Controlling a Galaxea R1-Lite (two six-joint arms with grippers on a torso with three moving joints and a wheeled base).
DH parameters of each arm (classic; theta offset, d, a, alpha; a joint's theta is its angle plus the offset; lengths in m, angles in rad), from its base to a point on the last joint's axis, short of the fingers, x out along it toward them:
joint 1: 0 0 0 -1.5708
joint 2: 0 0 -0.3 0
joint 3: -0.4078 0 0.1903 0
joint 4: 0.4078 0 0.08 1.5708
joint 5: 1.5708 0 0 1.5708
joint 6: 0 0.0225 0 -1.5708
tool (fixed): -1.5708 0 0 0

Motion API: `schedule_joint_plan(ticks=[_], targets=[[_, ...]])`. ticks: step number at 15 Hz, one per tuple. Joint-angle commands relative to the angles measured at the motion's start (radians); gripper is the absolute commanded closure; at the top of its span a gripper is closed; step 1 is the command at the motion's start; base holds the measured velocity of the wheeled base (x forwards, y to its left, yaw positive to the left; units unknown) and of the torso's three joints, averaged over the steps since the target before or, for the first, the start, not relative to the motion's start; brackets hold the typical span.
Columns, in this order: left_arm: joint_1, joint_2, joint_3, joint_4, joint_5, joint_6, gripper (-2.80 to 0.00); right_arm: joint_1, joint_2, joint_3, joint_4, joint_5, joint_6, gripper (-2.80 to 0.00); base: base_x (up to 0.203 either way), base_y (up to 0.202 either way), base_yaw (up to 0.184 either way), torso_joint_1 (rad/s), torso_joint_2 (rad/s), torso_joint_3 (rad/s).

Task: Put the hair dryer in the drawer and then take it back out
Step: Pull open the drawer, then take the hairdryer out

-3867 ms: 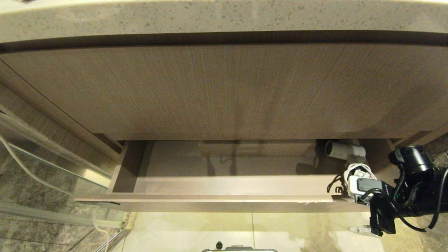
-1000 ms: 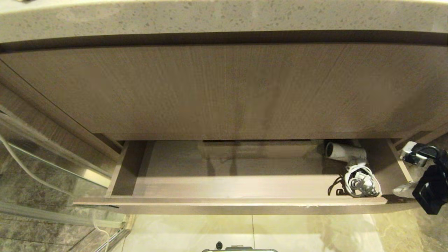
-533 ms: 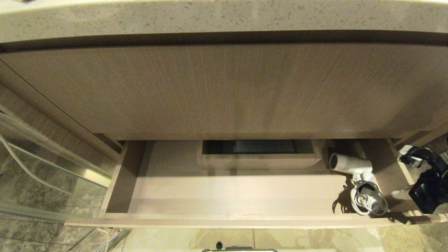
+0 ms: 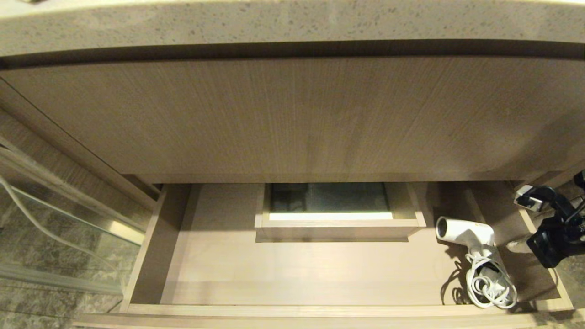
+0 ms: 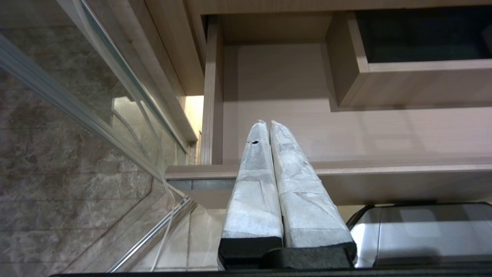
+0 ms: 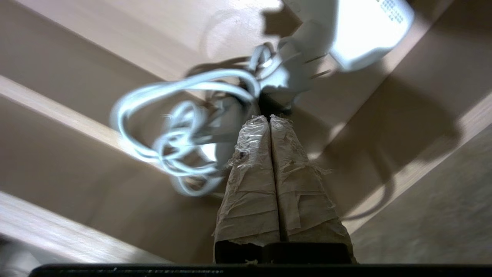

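My right gripper (image 6: 270,118) has its taped fingers (image 6: 251,161) pressed flat together, gripping nothing. Just beyond their tips lies the hair dryer (image 4: 466,232), on its side on the floor of the open drawer (image 4: 292,310), in the end nearest me; its coiled cord (image 4: 491,283) is heaped beside my fingers, toward the drawer front. Further along the drawer, past the dryer's barrel, stands the boxed cut-out (image 4: 338,226). My left gripper (image 5: 268,124), fingers closed on nothing, is held in front of the drawer's other end.

The right arm (image 4: 555,228) is black with looped black cables and a silver fitting; crinkled pale tape wraps both grippers' fingers (image 6: 265,181).
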Motion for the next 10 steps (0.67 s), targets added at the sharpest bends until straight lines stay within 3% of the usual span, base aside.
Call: schedule_joint_plan(ticks=[1,2,3,6,10], targets=[[0.0,-0.001,0.0,0.001,0.0,0.0,0.0,-0.013,0.043,-0.017,0.002,0.001,-0.077,0.0,0.0,0.0,0.0,0.0,0.0,0.0],[0.0,-0.002,0.0,0.001,0.0,0.0,0.0,-0.018,0.05,-0.021,0.004,-0.001,-0.103,0.0,0.0,0.0,0.0,0.0,0.0,0.0],[0.0,-0.002,0.0,0.001,0.0,0.0,0.0,-0.022,0.059,-0.022,0.006,-0.005,-0.141,-2.8,0.0,0.0,0.0,0.0,0.0,0.0],[0.0,-0.002,0.0,0.001,0.0,0.0,0.0,-0.028,0.065,-0.013,0.038,-0.002,-0.213,-2.8,0.0,0.0,0.0,0.0,0.0,0.0],[0.0,-0.001,0.0,0.001,0.001,0.0,0.0,-0.016,0.062,-0.061,0.059,0.062,-0.169,-2.8,0.0,0.0,0.0,0.0,0.0,0.0]])
